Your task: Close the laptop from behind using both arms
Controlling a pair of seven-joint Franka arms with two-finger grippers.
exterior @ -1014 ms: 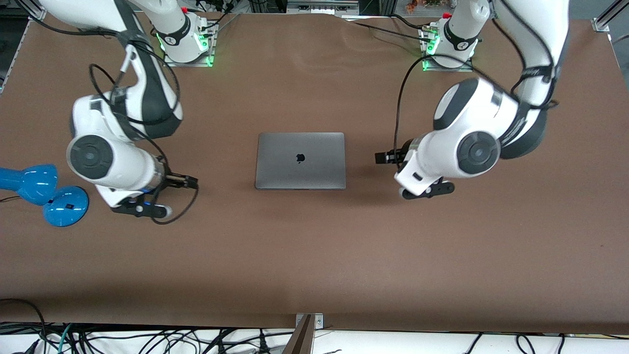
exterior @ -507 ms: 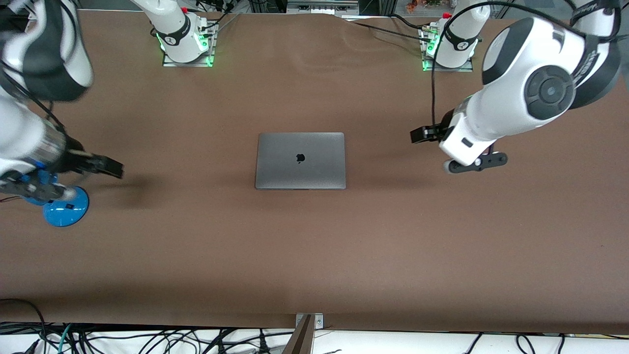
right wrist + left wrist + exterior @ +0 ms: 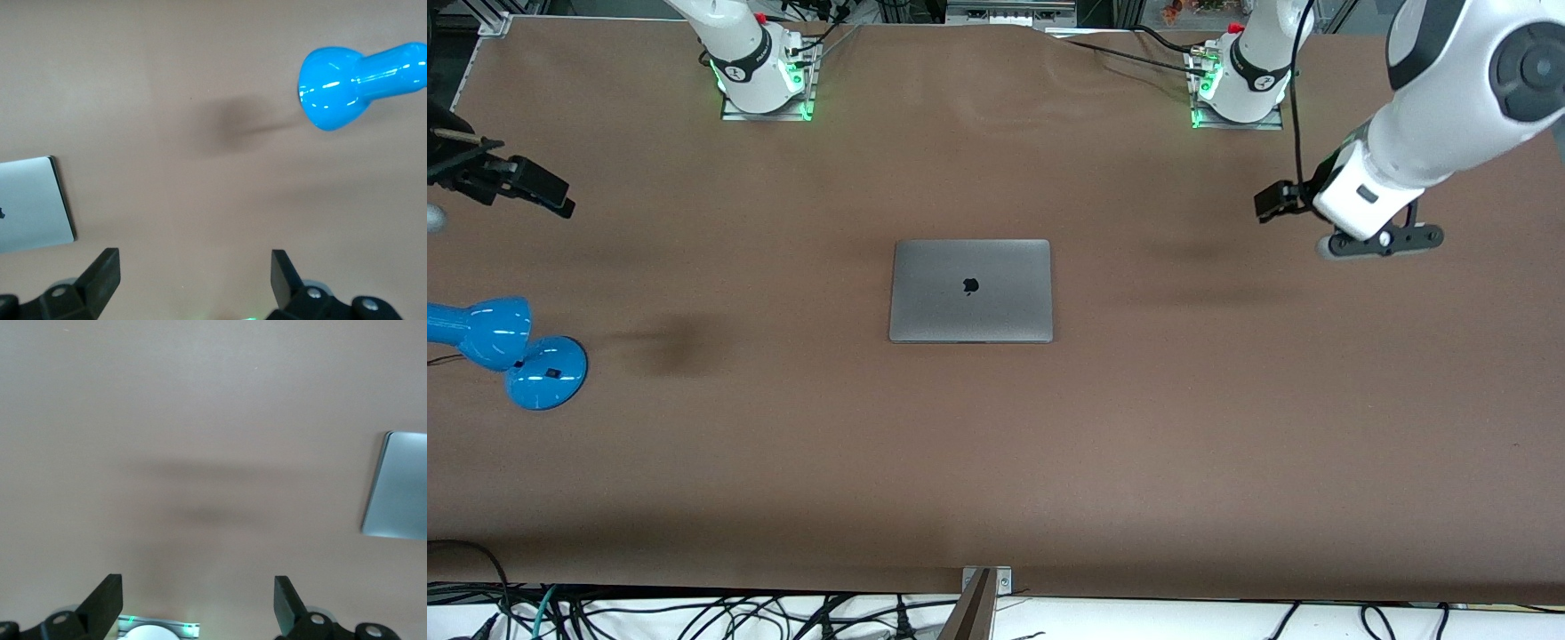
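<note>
The space-grey laptop lies shut and flat on the middle of the brown table, apple logo up. Its edge shows in the left wrist view and in the right wrist view. My left gripper hangs open and empty in the air over the table toward the left arm's end, well away from the laptop; its fingers stand wide apart. My right gripper hangs open and empty over the table toward the right arm's end; its fingers stand wide apart.
A blue lamp lies on the table near the right arm's end, also in the right wrist view. The green-lit arm bases stand along the edge farthest from the front camera. Cables hang below the nearest edge.
Both arms have risen and swung outward, away from the laptop, toward their own ends of the table. The laptop has stayed shut and has not moved.
</note>
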